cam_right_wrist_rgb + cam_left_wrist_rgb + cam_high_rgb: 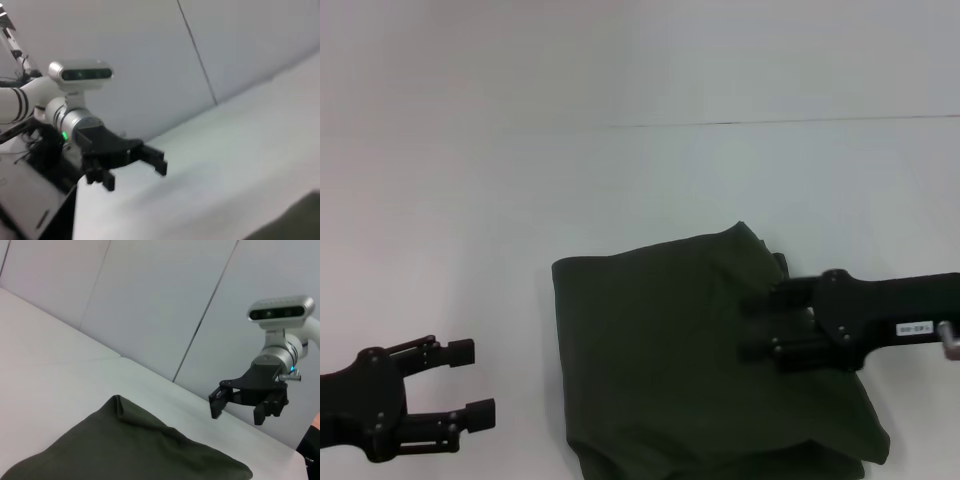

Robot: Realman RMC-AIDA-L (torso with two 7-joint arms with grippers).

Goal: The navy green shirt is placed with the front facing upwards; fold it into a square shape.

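Near the front edge of the white worktop (470,200) lies the navy green shirt (660,360), already gathered into a compact, roughly square bundle with no sleeves, collar or lettering showing. Its far right corner rises in a small peak, and the right side looks less crisp than the straight left edge, so the fold seems close to done but perhaps not yet tidy.

Over the shirt's right side hangs the right gripper (750,328), its jaws spread apart and holding nothing; from the left wrist view it (239,407) sits clear above the cloth, not touching. That placement suggests it is either letting go after laying a flap over or ready to press the right edge flat.

Well to the left of the shirt, off the cloth entirely, the left gripper (470,380) hangs well above the bare worktop, jaws likewise released and empty; the right wrist view shows it (135,162) the same way. Standing aside keeps it out of the fold's way

A final smoothing of the raised corner would likely square the bundle
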